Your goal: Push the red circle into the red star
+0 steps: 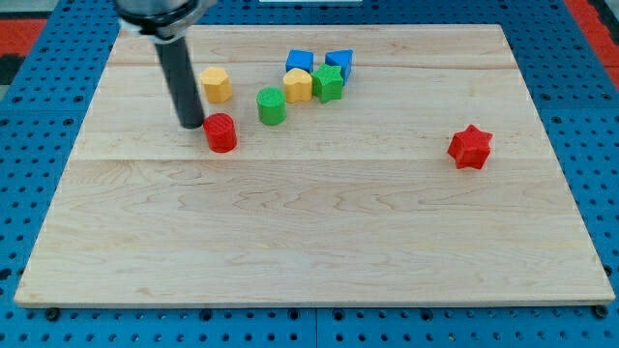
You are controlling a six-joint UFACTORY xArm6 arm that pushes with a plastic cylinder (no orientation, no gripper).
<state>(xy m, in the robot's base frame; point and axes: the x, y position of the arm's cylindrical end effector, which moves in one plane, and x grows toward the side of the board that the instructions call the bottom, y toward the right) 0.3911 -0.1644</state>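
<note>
The red circle (221, 132) is a short red cylinder on the wooden board (309, 232), left of the middle and toward the view's top. The red star (471, 147) lies far off toward the view's right, at about the same height in the view. My tip (191, 126) is at the lower end of the dark rod, just left of the red circle and very close to it; I cannot tell whether they touch. The rod rises toward the view's top left.
A yellow hexagon block (216, 84) sits above the red circle. A green cylinder (272, 105), a yellow block (298, 85), a green star-like block (329, 82) and two blue blocks (301, 61) (339, 62) cluster near the view's top middle.
</note>
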